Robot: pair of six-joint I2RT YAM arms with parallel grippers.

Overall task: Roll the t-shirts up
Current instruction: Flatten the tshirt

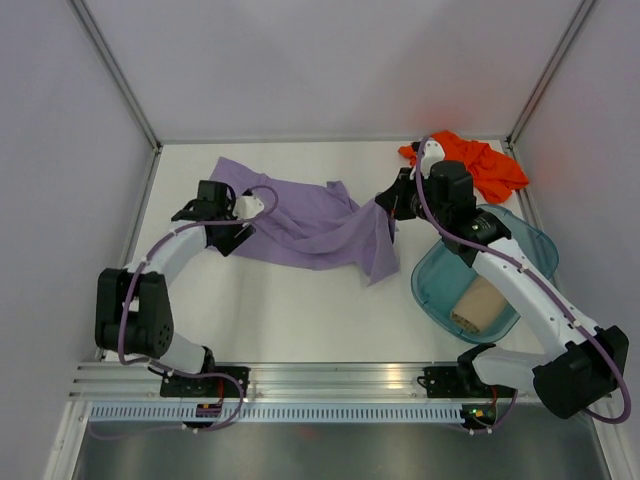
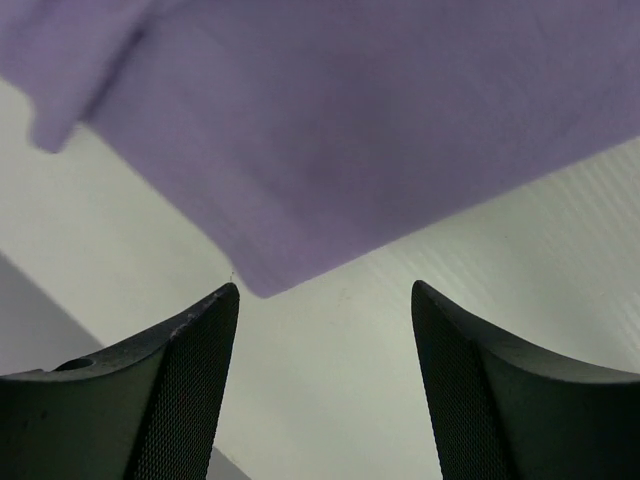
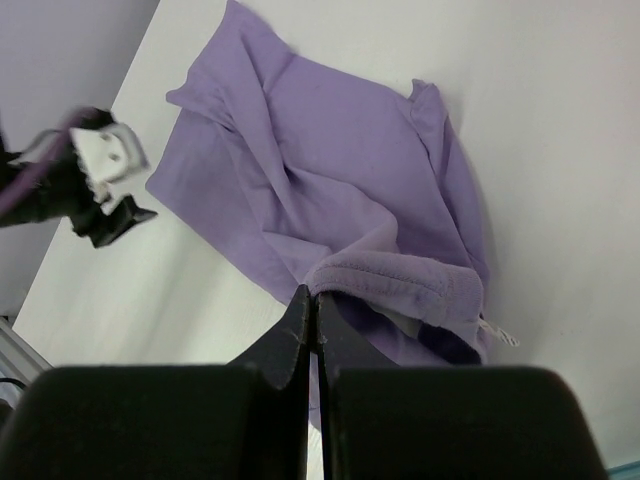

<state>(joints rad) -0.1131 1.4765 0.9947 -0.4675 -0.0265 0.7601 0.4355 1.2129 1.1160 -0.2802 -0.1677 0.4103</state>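
Note:
The lavender t-shirt (image 1: 310, 225) lies crumpled and partly spread in the middle of the table. My right gripper (image 1: 385, 207) is at its right end, shut on a folded, stitched edge of the cloth (image 3: 400, 285) and lifting it high above the table; in the right wrist view the fingertips (image 3: 313, 293) meet on it. My left gripper (image 1: 230, 235) is open and empty at the shirt's left edge; in the left wrist view (image 2: 325, 290) a shirt corner (image 2: 350, 130) lies just beyond the tips. The orange t-shirt (image 1: 475, 160) is bunched at the back right. The beige t-shirt (image 1: 478, 305) sits rolled in the tub.
A translucent teal tub (image 1: 535, 245) stands at the right, under my right arm. Grey walls close the table on the left, back and right. A metal rail (image 1: 330, 380) runs along the near edge.

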